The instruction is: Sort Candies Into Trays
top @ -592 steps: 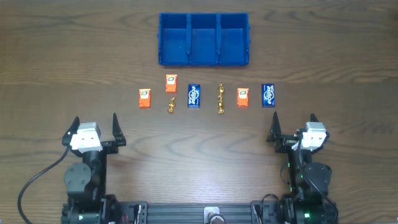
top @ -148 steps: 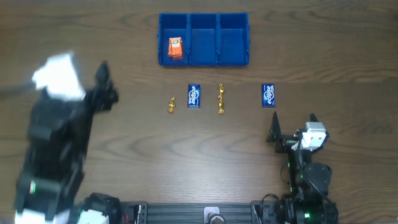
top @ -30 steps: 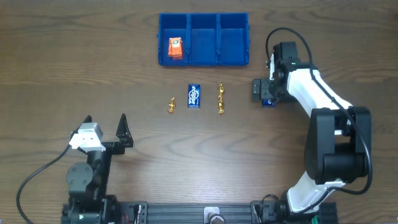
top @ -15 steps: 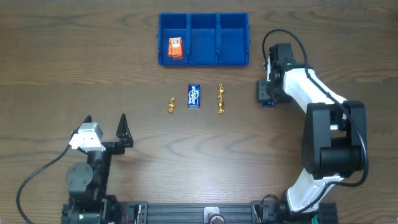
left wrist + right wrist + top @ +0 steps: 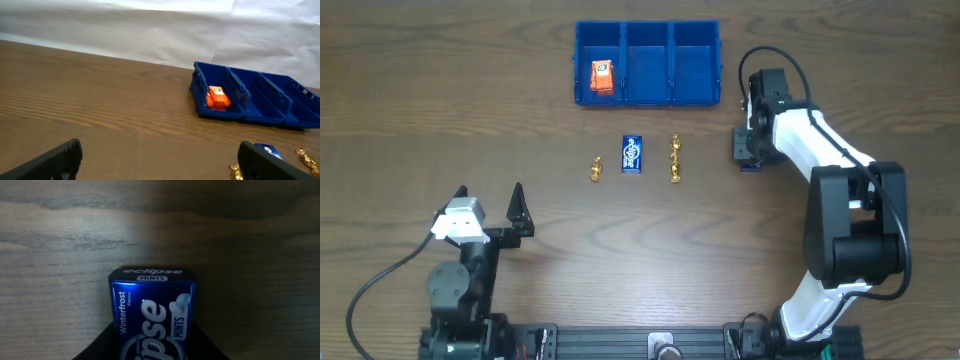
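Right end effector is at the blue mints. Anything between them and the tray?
Nothing visible. From the mints at the right end effector to the tray there is only bare table. The gold candies and the second mints lie farther left, off that path.

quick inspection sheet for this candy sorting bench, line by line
surface: wooden table, no spills seen
job's things: blue three-bin tray, orange candy in its left bin; blue mint pack and three gold candies on the table
clutter: nothing seen
jaws: left arm parked by its base, jaws open; right arm out by the tray's right end, jaws shut on second mint pack
cables: black cables at left base and over right wrist
surroundings: white backdrop behind the table
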Robot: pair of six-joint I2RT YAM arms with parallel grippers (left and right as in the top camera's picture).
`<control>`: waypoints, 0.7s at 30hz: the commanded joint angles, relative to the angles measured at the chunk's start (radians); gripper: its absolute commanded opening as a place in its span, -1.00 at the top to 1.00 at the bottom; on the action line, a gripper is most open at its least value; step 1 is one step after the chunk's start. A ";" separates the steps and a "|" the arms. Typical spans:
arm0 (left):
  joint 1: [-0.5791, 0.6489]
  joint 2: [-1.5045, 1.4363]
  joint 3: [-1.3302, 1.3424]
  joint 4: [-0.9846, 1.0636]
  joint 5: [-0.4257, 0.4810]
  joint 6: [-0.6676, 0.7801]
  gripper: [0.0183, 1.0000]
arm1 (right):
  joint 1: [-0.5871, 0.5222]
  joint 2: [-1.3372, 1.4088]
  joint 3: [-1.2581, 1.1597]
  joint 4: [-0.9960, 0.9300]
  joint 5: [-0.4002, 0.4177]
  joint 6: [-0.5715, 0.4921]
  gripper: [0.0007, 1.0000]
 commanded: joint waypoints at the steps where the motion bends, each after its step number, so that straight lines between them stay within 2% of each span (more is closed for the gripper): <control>1: 0.007 -0.006 -0.014 -0.044 0.002 0.006 -1.00 | 0.056 -0.100 0.119 -0.058 0.002 0.007 0.93; 4: 0.007 -0.006 -0.014 -0.044 0.002 0.006 -0.99 | 0.117 -0.157 0.254 -0.116 0.008 0.016 0.93; 9: 0.007 -0.006 -0.014 -0.044 0.002 0.006 -1.00 | 0.293 -0.132 0.614 -0.222 0.213 0.096 0.93; 11: 0.007 -0.006 -0.014 -0.044 0.002 0.006 -1.00 | 0.327 -0.105 0.681 -0.217 0.256 0.121 0.93; 19: 0.007 -0.006 -0.014 -0.044 0.002 0.006 -0.99 | 0.370 0.061 0.748 -0.005 0.256 0.189 0.93; 21: 0.007 -0.006 -0.014 -0.044 0.002 0.006 -1.00 | 0.370 0.122 0.748 0.055 0.223 0.191 0.93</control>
